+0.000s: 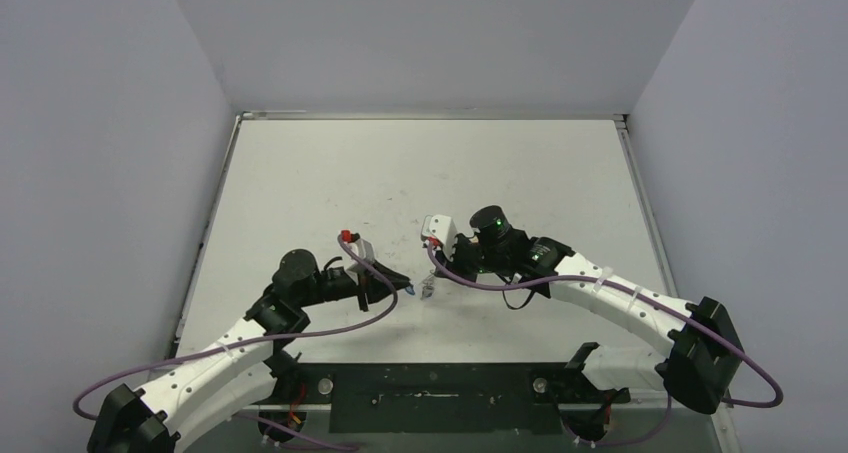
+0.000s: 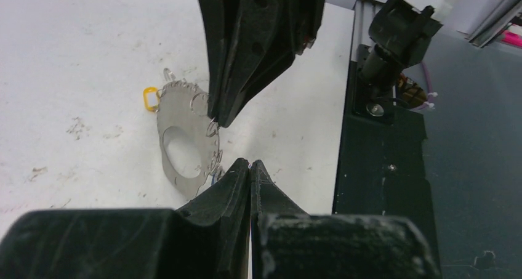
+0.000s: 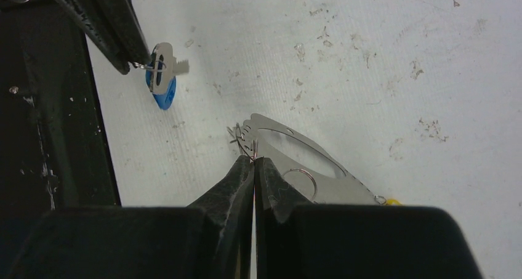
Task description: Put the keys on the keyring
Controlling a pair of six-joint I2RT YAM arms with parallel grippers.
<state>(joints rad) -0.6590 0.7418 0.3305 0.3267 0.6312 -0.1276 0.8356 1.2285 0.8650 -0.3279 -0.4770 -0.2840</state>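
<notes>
A key with a blue head hangs by its small ring from my left gripper, which is shut on it well above the table. The same key shows as a blue speck in the top view. The silvery keyring looks like a thin, flat hoop with an oval opening, tilted over the table. My right gripper is shut on its near edge. In the left wrist view the right gripper comes down onto the keyring, close ahead of my shut left gripper. A yellow key head sits at the keyring's far side.
The black base plate runs along the table's near edge, close behind both grippers. Purple cables loop beside the wrists. Grey walls enclose the white table on three sides.
</notes>
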